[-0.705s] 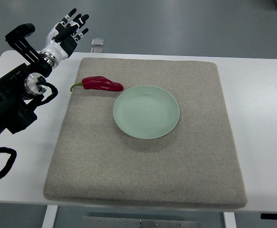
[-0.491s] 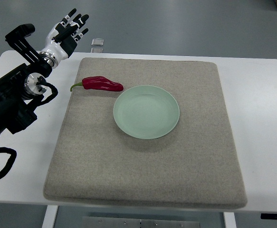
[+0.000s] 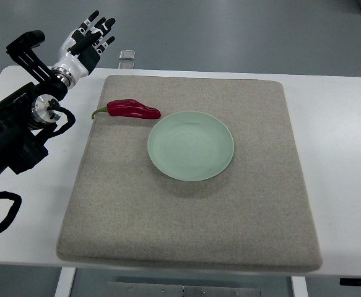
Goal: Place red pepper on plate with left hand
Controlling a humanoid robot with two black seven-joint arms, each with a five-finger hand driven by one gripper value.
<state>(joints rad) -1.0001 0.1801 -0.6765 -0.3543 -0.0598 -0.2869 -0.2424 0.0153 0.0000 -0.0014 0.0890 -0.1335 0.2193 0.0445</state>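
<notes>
Red pepper [image 3: 132, 109], glossy and curved, lies on the grey mat's far-left part beside the pale green round plate [image 3: 191, 145]; your left hand [image 3: 84, 42], fingers spread and empty, should descend over its middle.

pepper [image 3: 134, 109]: glossy dark red, green stem at its 9 o'clock end | plate [image 3: 191, 146]: plain pale mint green | mat [image 3: 186, 216]: speckled grey-beige | table [image 3: 344, 161]: white | left hand [image 3: 84, 44]: white with black fingertips, arm black
</notes>
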